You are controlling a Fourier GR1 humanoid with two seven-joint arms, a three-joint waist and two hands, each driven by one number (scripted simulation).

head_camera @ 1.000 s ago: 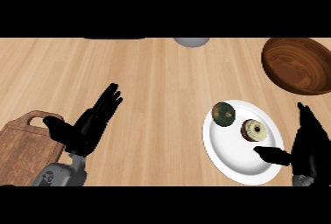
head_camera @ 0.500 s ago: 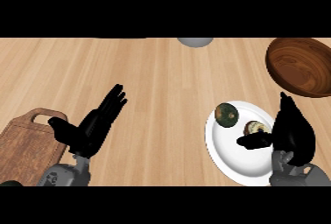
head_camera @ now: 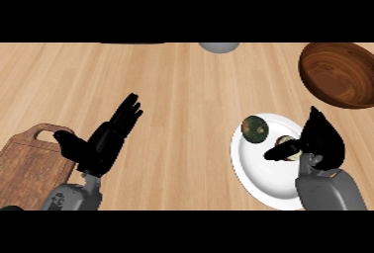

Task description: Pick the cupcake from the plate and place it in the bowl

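Observation:
A white plate [head_camera: 261, 173] lies at the right of the wooden counter. On it sits the cupcake [head_camera: 291, 143], pale-topped and mostly hidden by my right hand [head_camera: 323, 139]. That hand stands beside the cupcake's right with its fingers straight and pointing away. Its thumb [head_camera: 277, 151] reaches left across the cupcake's front. A dark green round item [head_camera: 255, 128] rests on the plate's far left part. The brown wooden bowl [head_camera: 338, 73] stands at the far right, beyond the plate. My left hand [head_camera: 108, 138] rests open at the left, fingers up.
A wooden cutting board [head_camera: 27, 170] with a handle lies at the lower left, partly under my left forearm. A grey round object [head_camera: 219, 46] shows at the far edge. Bare counter spans the middle between the hands.
My right hand has moved from the plate's right rim inward to the cupcake, and its thumb now lies across the cupcake's front. The left hand has barely shifted.

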